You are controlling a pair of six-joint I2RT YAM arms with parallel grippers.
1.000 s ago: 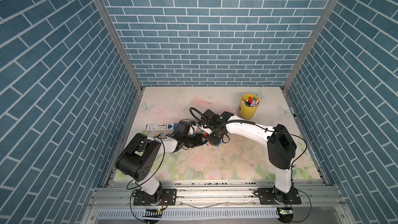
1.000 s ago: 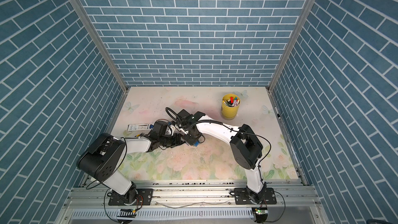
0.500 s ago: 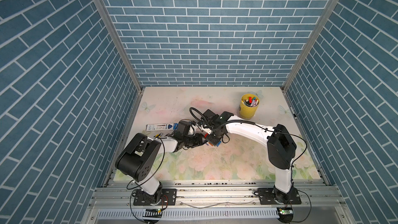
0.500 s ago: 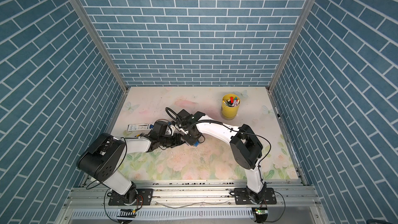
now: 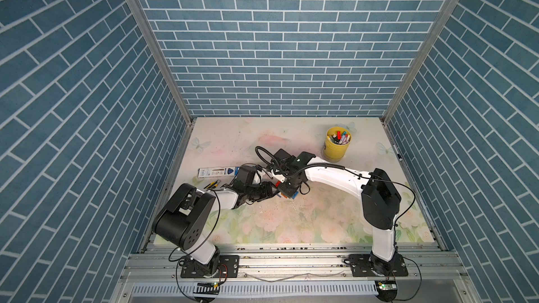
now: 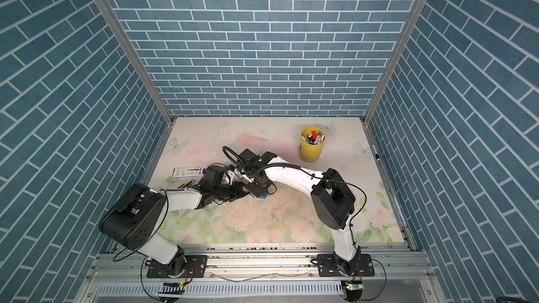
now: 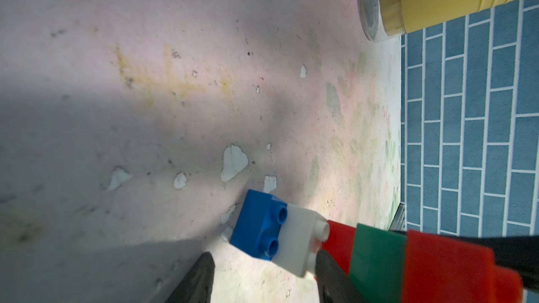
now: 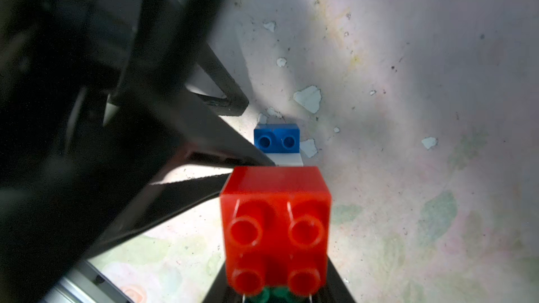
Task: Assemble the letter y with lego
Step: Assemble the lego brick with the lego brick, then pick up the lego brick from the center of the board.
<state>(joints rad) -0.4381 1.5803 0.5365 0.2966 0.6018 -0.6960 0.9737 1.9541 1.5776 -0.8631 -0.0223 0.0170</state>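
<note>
Mid-table, right claw (image 8: 277, 288) gripping lego cluster (image 7: 373, 257), left claw (image 7: 264, 257) parted around blue brick (image 7: 259, 228)

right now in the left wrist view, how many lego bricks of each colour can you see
red bricks: 2
blue brick: 1
white brick: 1
green brick: 1
total: 5

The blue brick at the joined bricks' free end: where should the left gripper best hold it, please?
Probably the blue brick across its two smooth sides, coming from the free end, opposite the right gripper holding the far red brick; the studded face offers poor purchase.
</note>
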